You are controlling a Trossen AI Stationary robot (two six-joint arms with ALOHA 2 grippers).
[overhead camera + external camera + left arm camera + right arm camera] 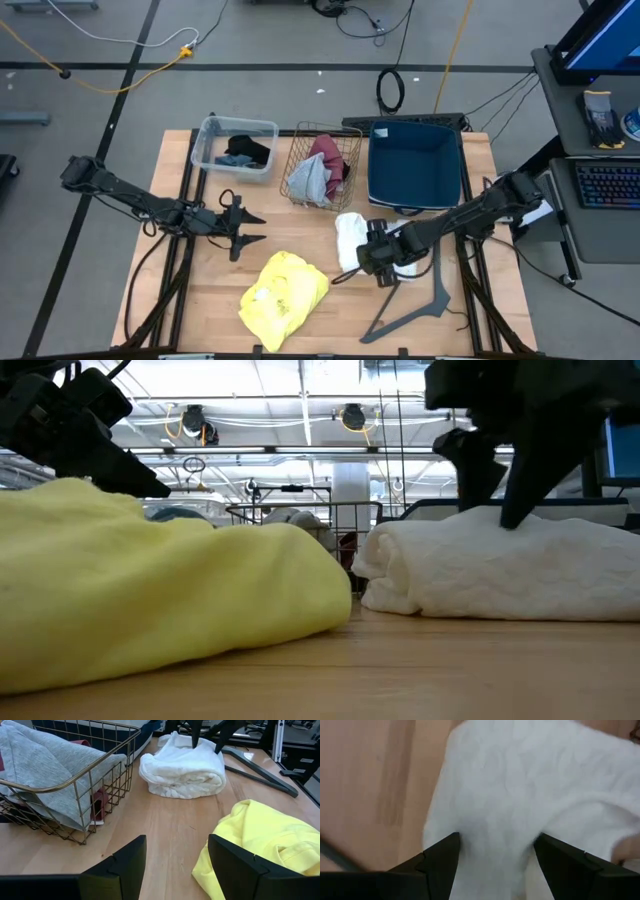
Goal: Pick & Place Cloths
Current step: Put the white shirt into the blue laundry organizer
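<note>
**Q:** Grippers first. How do they stand?

**Me:** My right gripper [496, 851] is down on the white cloth [352, 238], fingers spread, with a hump of the fabric between them. The fingertips [515, 510] press into the top of the roll. My left gripper [250, 227] hovers over bare wood toward the left edge of the table [330, 320], fingers wide apart and holding nothing.

**Q:** Where are the cloths?

**Me:** White lies rolled near the middle of the tabletop, a little right of centre, just in front of the blue bin [414, 165]. The yellow cloth [284, 288] is crumpled near the front edge, apart from the white one. In the wire basket [345, 140] at the far edge, a grey cloth [308, 180] lies at the front, with the maroon cloth [328, 152] behind it. The clear tub [209, 150], toward the far left corner, holds the black cloth [250, 148] and a teal-blue cloth [237, 160].

**Q:** Anything else on the table?

**Me:** A grey angled hanger bar [428, 300] lies near the front right corner, beside my right gripper.

**Q:** Any labels or writing?

**Me:** None that I can read on any cloth or container.
</note>
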